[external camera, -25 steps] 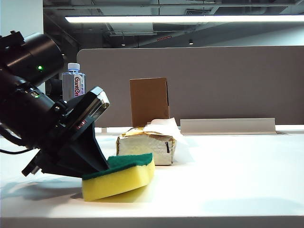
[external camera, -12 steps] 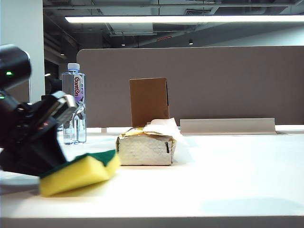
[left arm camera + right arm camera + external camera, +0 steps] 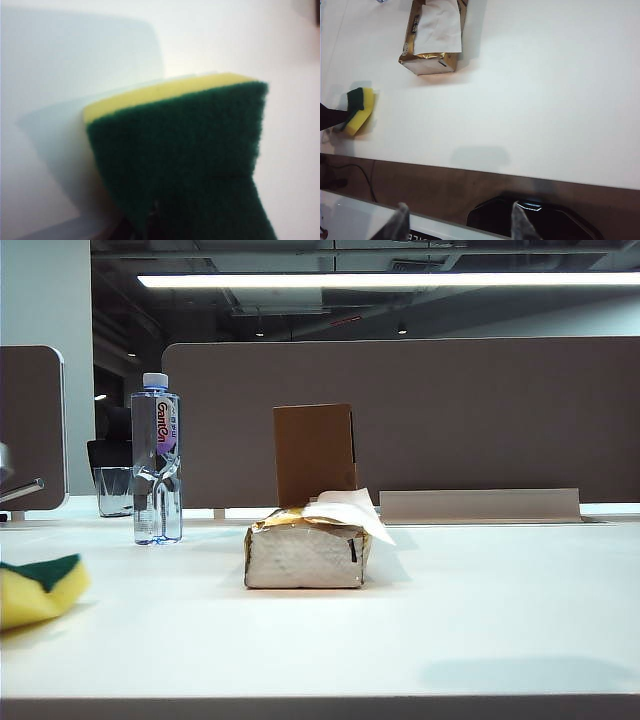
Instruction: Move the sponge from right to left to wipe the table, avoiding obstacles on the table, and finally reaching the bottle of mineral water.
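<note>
The yellow sponge (image 3: 35, 590) with its green layer on top lies low on the white table (image 3: 480, 620) at the exterior view's far left edge, in front of and left of the bottle of mineral water (image 3: 157, 460). It fills the left wrist view as the sponge (image 3: 190, 150), hiding the jaws. In the right wrist view my left gripper (image 3: 340, 120) is a dark shape shut on the sponge (image 3: 359, 107). The obstacles, a tissue pack (image 3: 308, 552) and a brown cardboard box (image 3: 314, 452), stand mid-table. My right gripper (image 3: 461, 225) hangs open beyond the table's near edge.
A short glass cup (image 3: 115, 490) stands behind the bottle. A grey partition (image 3: 450, 420) and a low grey ledge (image 3: 480, 505) close the back. The tissue pack (image 3: 432, 37) also shows in the right wrist view, with the table's front edge (image 3: 520, 177) below it.
My left gripper has swept the sponge leftward along the table in front of the tissue pack and has left the exterior view. The bottle is now uncovered. The right arm has not moved.
</note>
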